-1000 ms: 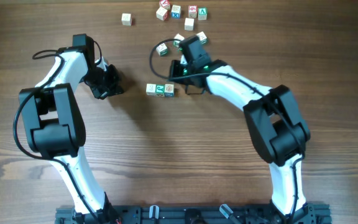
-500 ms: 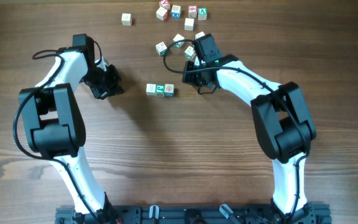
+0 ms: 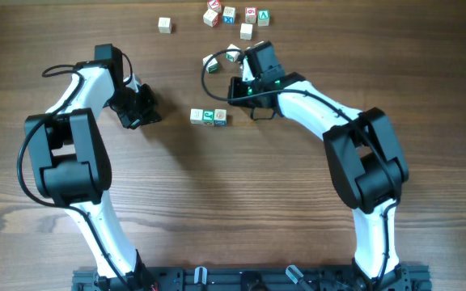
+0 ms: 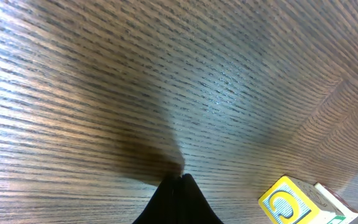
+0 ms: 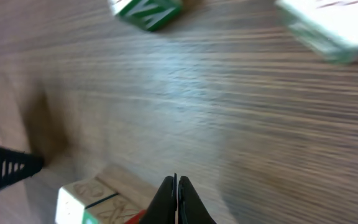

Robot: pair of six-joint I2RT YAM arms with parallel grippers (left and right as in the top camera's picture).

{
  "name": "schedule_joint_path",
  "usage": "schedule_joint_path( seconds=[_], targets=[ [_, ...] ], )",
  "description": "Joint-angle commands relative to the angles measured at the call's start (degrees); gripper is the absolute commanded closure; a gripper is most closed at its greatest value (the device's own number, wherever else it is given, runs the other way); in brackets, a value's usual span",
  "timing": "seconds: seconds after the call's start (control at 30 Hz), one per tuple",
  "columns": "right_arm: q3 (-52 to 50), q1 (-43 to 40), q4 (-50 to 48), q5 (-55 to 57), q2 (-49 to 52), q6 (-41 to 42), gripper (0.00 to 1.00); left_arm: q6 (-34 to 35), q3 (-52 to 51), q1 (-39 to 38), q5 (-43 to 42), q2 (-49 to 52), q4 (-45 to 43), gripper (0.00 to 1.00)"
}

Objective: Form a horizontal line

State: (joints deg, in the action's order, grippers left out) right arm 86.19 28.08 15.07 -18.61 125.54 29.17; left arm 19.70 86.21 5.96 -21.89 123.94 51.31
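Note:
The horizontal line (image 3: 209, 117) is a short row of three pale cubes touching side to side, the middle one green-marked, at mid table. My left gripper (image 3: 141, 111) is shut and empty, its tips on the table left of the row. In the left wrist view its tips (image 4: 180, 182) are together, and the row's end cube (image 4: 291, 202), with a yellow face, is at the lower right. My right gripper (image 3: 235, 95) is shut and empty just up and right of the row. In the right wrist view its tips (image 5: 176, 185) sit next to the row (image 5: 95, 196).
Several loose letter cubes lie at the far edge, among them one apart on the left (image 3: 164, 25) and a cluster (image 3: 229, 14). Two more (image 3: 211, 63) sit behind the right gripper; in the right wrist view they are blurred green-marked cubes (image 5: 146, 11) (image 5: 328, 28).
My right gripper swung right, away from the row, then came back left close to the row's right end. The left arm and the row have not moved.

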Motion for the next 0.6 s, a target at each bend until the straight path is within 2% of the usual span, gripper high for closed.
schedule_joint_path(
  seconds=[0.0, 0.57],
  targets=[
    [0.92, 1.99, -0.94, -1.77, 0.59, -1.99, 0.95, 0.7, -0.83, 0.37, 5.03, 1.27, -0.28, 0.95],
    [0.74, 3.8, -0.48, -0.72, 0.63, -1.95, 0.95, 0.7, -0.83, 0.37, 5.03, 1.27, -0.26, 0.96]
  ],
)
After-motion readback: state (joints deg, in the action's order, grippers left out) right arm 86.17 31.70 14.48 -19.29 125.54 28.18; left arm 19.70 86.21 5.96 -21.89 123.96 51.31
